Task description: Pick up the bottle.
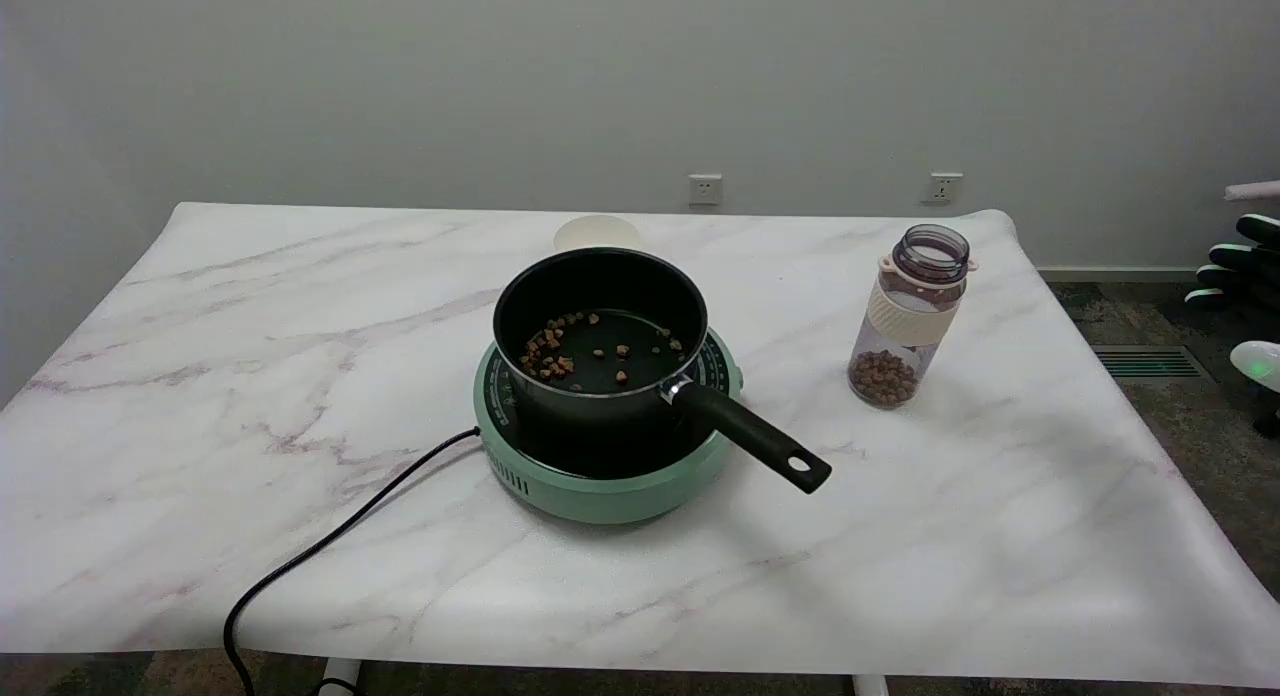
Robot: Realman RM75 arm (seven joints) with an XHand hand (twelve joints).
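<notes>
A clear, purplish bottle (908, 316) stands upright on the right part of the marble table (1000, 496). It has a cream band around its upper body, an uncapped mouth, and brown pellets in the bottom. Only part of my right hand (1238, 261) shows at the picture's right edge, beyond the table's side and well right of the bottle. Its dark fingers (1214, 274) point left, held apart, with nothing between them. The rest of the hand is cut off by the frame.
A black saucepan (600, 326) holding a few brown pellets sits on a green cooker (600, 476) mid-table. Its handle (755, 438) sticks out toward the bottle's near side. A black cord (330, 546) runs off the front-left edge. A cream round lid (597, 232) lies behind the pan.
</notes>
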